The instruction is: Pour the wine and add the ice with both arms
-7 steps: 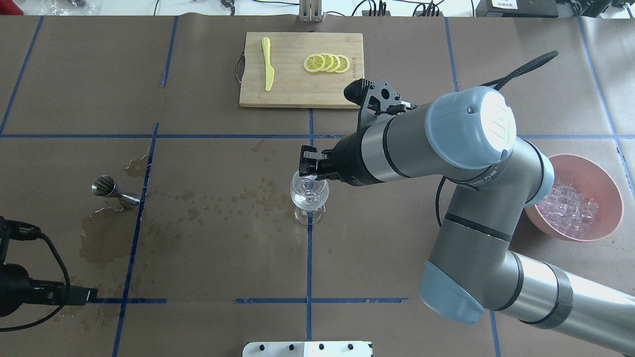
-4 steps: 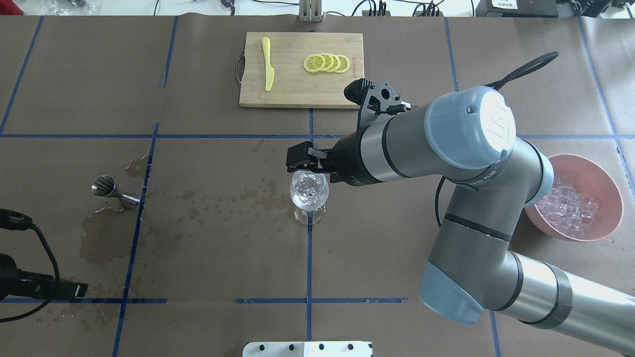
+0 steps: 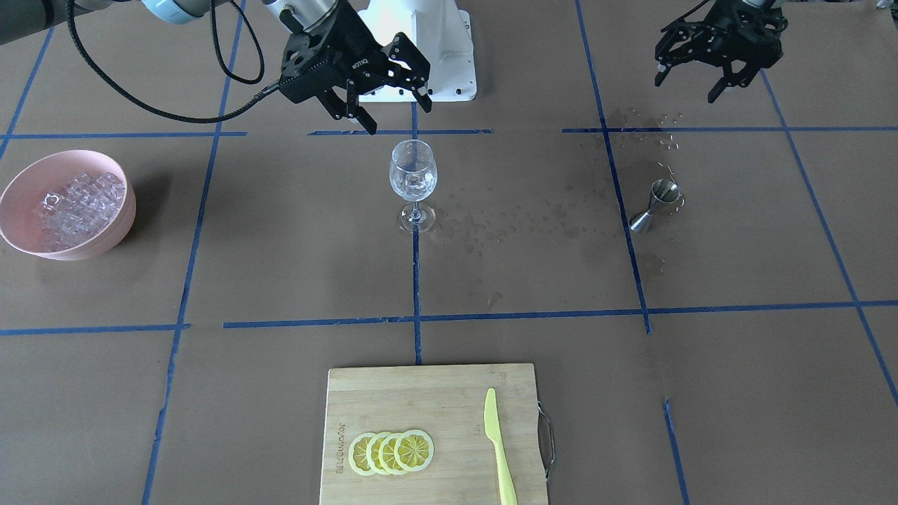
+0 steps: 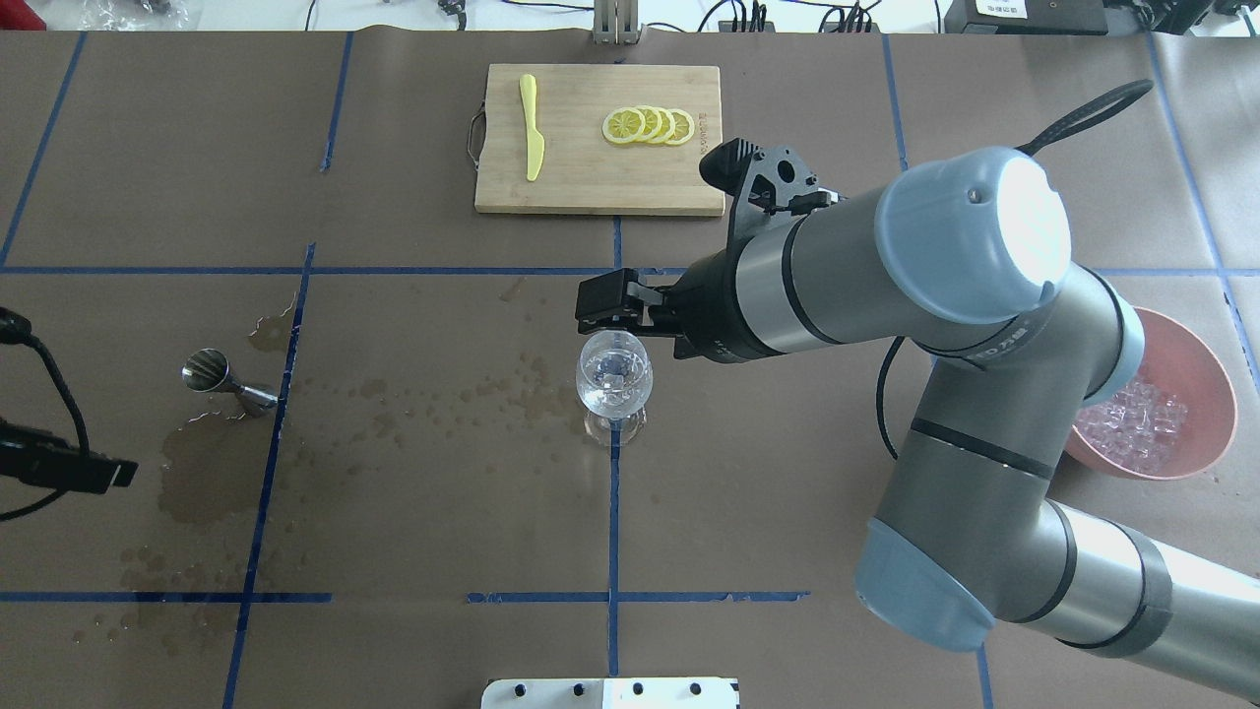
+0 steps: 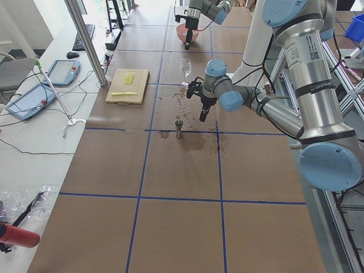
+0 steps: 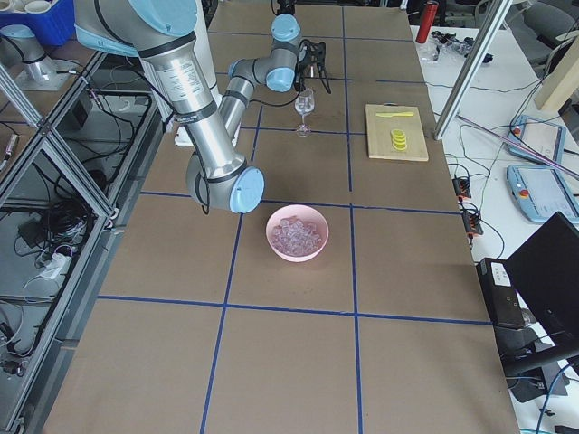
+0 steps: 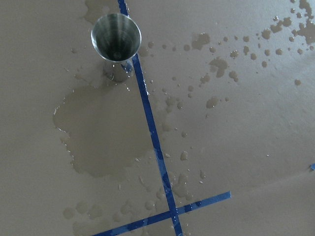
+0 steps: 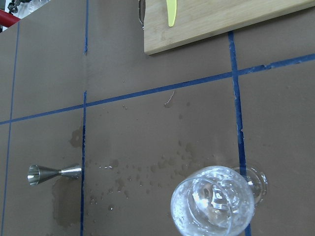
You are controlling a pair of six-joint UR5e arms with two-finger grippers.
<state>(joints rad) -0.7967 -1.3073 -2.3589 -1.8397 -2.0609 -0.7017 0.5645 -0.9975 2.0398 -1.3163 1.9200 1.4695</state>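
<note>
- The right hand (image 3: 395, 116) has moved up a little above the wine glass (image 3: 412, 175). Its fingers are apart and hold nothing.
- The left hand (image 3: 691, 84) has moved too. Its fingers are apart, away from the metal cup (image 3: 652, 203).
- The wine glass stands near the right hand, not touching it, with ice (image 8: 214, 196) inside.
- The pink bowl (image 3: 14, 182) holds a heap of ice.

Brown-papered table (image 4: 433, 512), blue tape grid (image 4: 613, 522), aluminium frame post (image 5: 85, 40), white side bench (image 5: 34, 170) with teach pendants (image 5: 60, 72), even bright light.
</note>
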